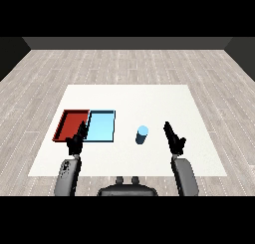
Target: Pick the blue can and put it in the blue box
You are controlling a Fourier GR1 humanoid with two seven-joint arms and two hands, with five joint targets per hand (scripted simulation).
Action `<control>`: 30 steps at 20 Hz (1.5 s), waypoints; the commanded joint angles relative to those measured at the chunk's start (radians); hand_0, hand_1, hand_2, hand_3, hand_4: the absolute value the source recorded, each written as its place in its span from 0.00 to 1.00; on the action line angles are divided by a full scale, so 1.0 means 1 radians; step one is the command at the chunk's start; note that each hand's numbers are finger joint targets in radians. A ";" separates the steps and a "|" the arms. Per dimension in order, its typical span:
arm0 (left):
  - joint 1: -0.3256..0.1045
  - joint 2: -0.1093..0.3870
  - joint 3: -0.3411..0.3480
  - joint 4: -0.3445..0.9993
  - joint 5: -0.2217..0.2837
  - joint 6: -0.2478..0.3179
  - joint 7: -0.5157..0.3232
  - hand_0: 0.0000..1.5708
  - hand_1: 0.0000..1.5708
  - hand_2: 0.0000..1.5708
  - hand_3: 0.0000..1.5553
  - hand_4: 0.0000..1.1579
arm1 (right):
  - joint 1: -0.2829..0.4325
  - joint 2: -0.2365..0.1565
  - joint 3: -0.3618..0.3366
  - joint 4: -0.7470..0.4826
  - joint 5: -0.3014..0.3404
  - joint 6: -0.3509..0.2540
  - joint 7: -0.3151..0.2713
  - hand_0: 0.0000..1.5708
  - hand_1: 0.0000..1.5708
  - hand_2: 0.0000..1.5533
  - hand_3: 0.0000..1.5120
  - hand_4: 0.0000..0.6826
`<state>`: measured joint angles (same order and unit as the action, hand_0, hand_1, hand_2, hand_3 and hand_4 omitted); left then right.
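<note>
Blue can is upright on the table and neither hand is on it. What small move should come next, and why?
Probably move the right hand left toward the blue can. The can stands between that hand and the light blue tray, untouched, and the right hand, fingers straight, is the nearer one; the left hand sits by the trays.

One view only, taken from the robot's head. It looks down and forward across the white bench (149,96), whose whole top is in frame, with grey plank floor (124,59) around it and a dark wall beyond. Both forearms enter from the lower corners. The view is not mirrored. No second view for overlap.
</note>
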<state>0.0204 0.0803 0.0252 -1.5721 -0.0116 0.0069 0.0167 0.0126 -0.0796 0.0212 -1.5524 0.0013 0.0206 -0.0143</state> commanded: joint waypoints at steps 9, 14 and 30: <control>-0.066 -0.030 0.025 -0.135 0.069 -0.060 -0.279 0.00 0.00 0.00 0.00 0.00 | -0.103 0.016 -0.061 -0.061 -0.139 0.100 -0.118 0.00 0.00 0.00 0.00 0.00; 0.007 -0.049 0.014 -0.084 0.083 -0.109 -0.411 0.00 0.00 0.00 0.00 0.00 | -0.052 0.000 -0.085 -0.035 -0.175 0.158 -0.193 0.00 0.00 0.00 0.00 0.00; -0.042 0.001 0.074 -0.112 0.137 -0.138 -0.342 0.00 0.00 0.00 0.00 0.00 | -0.103 0.017 -0.085 0.010 -0.180 0.156 -0.185 0.00 0.00 0.00 0.00 0.00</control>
<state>-0.0078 0.0674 0.0873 -1.6493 0.0987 -0.1210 -0.3761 -0.0862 -0.0564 -0.0531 -1.5409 -0.1712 0.1770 -0.2057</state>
